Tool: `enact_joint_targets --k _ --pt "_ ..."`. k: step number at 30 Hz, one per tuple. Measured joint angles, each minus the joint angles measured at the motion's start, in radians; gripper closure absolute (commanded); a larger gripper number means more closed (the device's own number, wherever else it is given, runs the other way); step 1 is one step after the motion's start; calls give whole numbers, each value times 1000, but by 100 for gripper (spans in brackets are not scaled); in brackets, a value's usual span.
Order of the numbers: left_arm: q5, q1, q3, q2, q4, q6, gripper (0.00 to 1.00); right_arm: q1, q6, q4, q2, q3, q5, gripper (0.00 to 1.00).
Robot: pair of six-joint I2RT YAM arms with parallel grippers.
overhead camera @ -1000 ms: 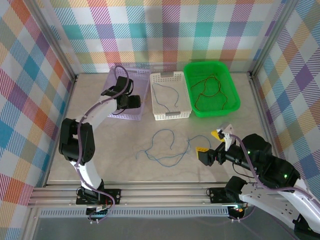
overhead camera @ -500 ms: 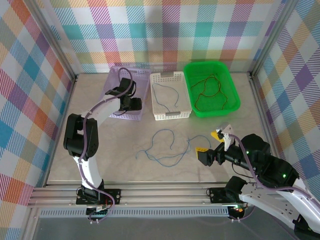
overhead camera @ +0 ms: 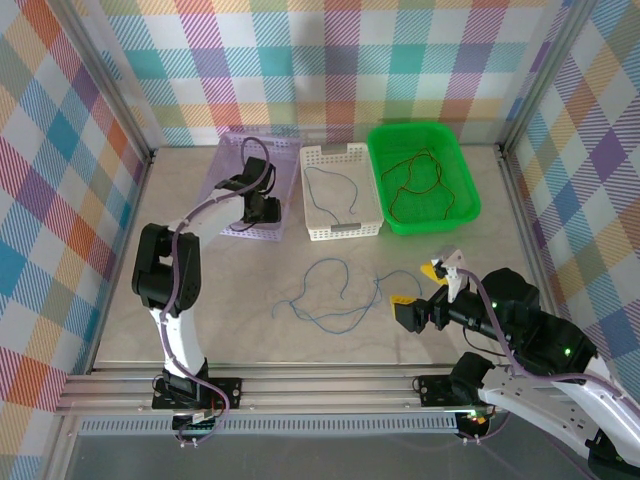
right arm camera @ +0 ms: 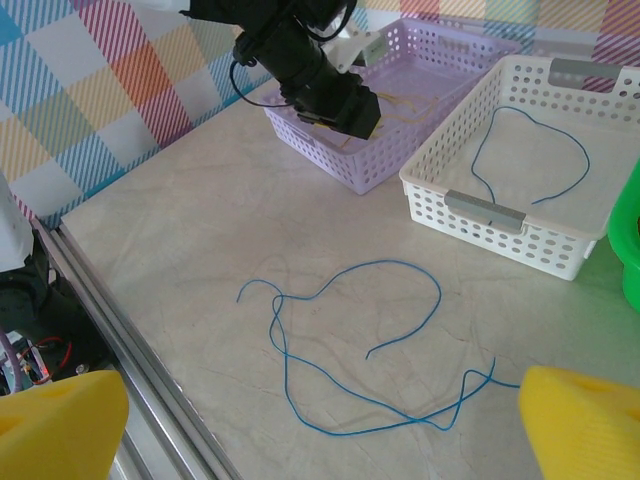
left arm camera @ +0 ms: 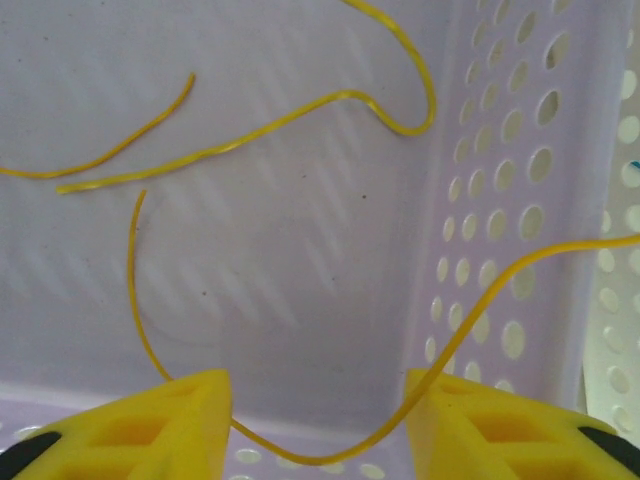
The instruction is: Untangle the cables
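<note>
**Supervisor:** How far along are you?

**Operator:** I'd call it well past halfway. The sorting has gone by colour. The thin red and orange-brown wires (overhead camera: 418, 183) lie in the green plastic tub (overhead camera: 374, 155) on the right. One thin blue wire (right arm camera: 586, 162) lies loose in the white perforated basket (overhead camera: 343, 231) in the middle. The thin yellow wires (left arm camera: 250, 130) are on the floor of the pale purple perforated basket (left arm camera: 500, 200) on the left.

**Supervisor:** What's left?

**Operator:** A loose tangle of blue wire (right arm camera: 395, 263) on the beige tabletop (overhead camera: 220, 290), in front of the baskets. The strands cross each other in several places. I can't tell how many there are, so I'd guess at least two more trips.

**Supervisor:** Where are your hands?

**Operator:** My left gripper (left arm camera: 318, 400) is low inside the purple basket, by its near right corner. Its yellow fingers (left arm camera: 170, 420) stand partway apart, and one yellow strand curves through the gap without being pinched. It runs up over the basket's side wall, so I judge that one isn't fully settled inside.

**Supervisor:** And the right?

**Operator:** My right gripper (right arm camera: 320, 420) is spread wide and carries nothing. It hovers above the table just to the right of the blue tangle, pointed at it. That tangle looks like my next pick.
</note>
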Motion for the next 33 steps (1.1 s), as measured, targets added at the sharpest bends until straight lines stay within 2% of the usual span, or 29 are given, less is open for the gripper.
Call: enact_joint_targets --k 4,9,13,20,24,27,29,33 --pt "-12 0 29 16 -2 -3 69 0 3 0 -5 0 0 0" --pt "-19 9 53 16 -10 -17 100 0 3 0 -6 0 0 0" --pt "-11 31 65 16 -9 -30 100 0 5 0 -6 -1 0 0" --pt "3 135 65 16 -10 -103 100 0 10 0 -16 -2 -2 0" --pt "-11 164 105 31 -54 -128 100 0 23 2 -18 -23 -15 0" --pt "-32 165 165 70 -77 -142 89 0 33 3 -18 -42 -23 0" --pt "-43 164 184 90 -95 -154 74 0 42 4 -14 -50 -27 0" --pt "-65 164 218 114 -150 -166 53 0 56 8 0 -55 -35 0"
